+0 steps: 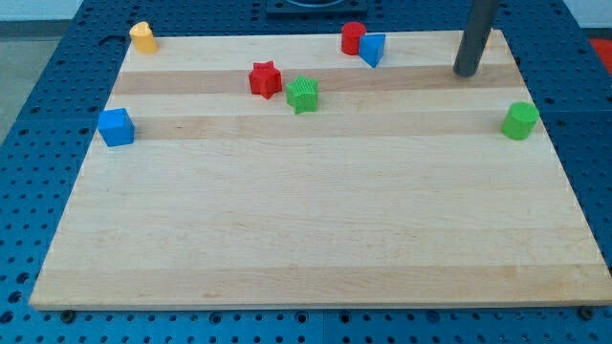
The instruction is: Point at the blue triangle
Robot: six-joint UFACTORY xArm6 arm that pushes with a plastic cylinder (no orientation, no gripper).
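Bare wood filled the near half of the tabletop, a pale board of glued planks with faint lengthwise grain, lying on a blue perforated base.

No jaws existed on this arm: it ended in a smooth, dark, round rod, so nothing could open, close or hold anything. My tip rested on the wood near the board's far right corner and touched no block.

Seven blocks stood on the board, all of matte, plastic-looking material:
- Two blue. The blue triangle, a wedge with sharp edges, sat well to the view's left of my tip and slightly farther back, apart from it. The blue cube lay far off toward the left edge.
- Two red. The red cylinder stood just left of the triangle, seemingly touching it. The red star sat farther left of my tip, about level with it.
- Two green. The green cylinder stood to the right of my tip and nearer the camera. The green star, ridged on its sides, stood just right of the red star.
- One yellow block, rounded on top, at the far left corner.
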